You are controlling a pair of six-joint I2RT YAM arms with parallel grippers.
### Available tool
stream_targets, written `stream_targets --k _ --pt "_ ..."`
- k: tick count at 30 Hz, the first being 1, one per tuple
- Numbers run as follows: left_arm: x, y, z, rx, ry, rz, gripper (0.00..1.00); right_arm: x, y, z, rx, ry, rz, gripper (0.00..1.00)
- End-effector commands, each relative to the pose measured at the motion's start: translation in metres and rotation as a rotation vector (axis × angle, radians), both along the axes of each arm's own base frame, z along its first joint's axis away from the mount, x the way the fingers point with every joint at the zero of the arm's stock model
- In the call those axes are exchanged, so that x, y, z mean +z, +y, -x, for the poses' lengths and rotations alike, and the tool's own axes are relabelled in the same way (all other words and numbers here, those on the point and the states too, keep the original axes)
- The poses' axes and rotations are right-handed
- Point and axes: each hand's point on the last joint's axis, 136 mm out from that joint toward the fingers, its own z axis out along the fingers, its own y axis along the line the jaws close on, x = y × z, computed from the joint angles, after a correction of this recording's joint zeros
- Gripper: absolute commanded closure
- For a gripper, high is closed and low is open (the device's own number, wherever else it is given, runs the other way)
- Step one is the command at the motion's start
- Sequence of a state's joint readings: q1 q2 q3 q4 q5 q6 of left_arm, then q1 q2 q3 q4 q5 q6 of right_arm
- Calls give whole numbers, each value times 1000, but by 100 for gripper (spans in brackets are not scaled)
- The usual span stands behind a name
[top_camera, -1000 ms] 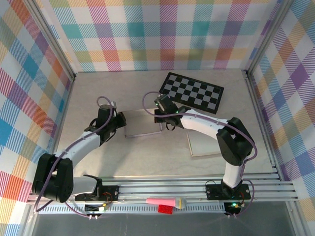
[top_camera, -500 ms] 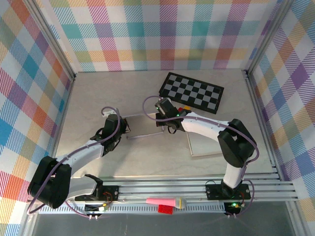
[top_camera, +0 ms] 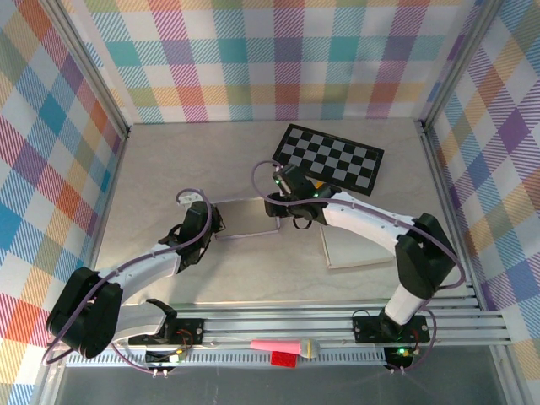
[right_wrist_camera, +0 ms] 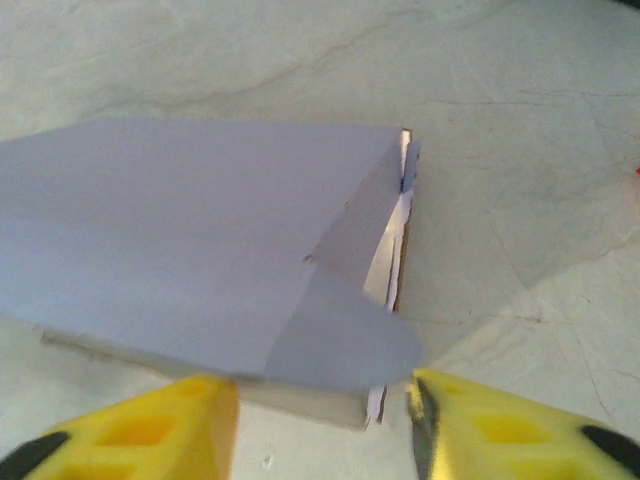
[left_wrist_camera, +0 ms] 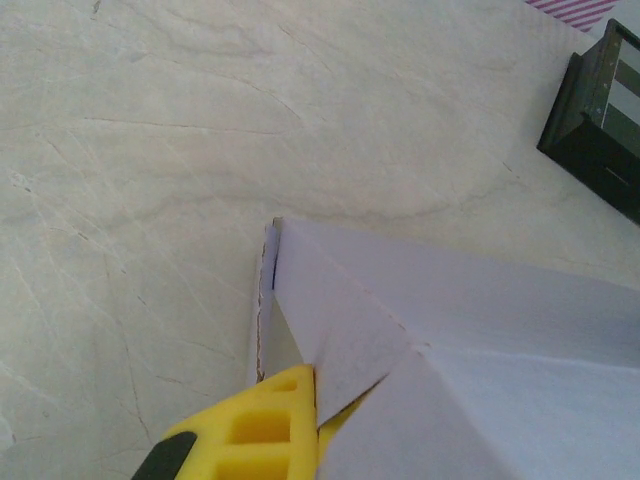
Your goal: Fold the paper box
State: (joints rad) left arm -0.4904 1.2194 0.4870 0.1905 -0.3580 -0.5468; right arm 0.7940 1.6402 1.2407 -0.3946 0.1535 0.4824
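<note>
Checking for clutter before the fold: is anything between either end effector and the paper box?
Nothing visible does. The left end effector is at the left corner of the paper box, one finger against a flap; the right end effector straddles its right corner. The checkerboard lies apart, farther back.

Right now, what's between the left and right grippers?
The paper box spans the gap from left gripper to right gripper, seen in the top external view.

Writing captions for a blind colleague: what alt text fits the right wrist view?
A pale paper box, one rounded flap hanging over its corner, lies on a marbled table between the right gripper's two yellow fingers.
</note>
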Motion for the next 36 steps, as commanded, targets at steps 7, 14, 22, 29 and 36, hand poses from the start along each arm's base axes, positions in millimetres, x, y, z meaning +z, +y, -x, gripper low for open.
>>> stream_targets --k 7,14,22,29,36 --pt "-14 -3 4 -12 58 -46 97 81 -25 18 -129 110 -191 31" --pt "-13 -5 4 -18 61 -49 97 69 -36 -38 -295 417 -351 38" --pt "-14 -6 4 -19 65 -44 97 22 -11 -57 -197 651 -258 44" --pt "-16 -9 1 -21 70 -41 97 -3 -4 -61 -139 687 -218 49" --pt "-15 -14 -1 -28 66 -39 97 -17 3 -60 -111 711 -242 54"
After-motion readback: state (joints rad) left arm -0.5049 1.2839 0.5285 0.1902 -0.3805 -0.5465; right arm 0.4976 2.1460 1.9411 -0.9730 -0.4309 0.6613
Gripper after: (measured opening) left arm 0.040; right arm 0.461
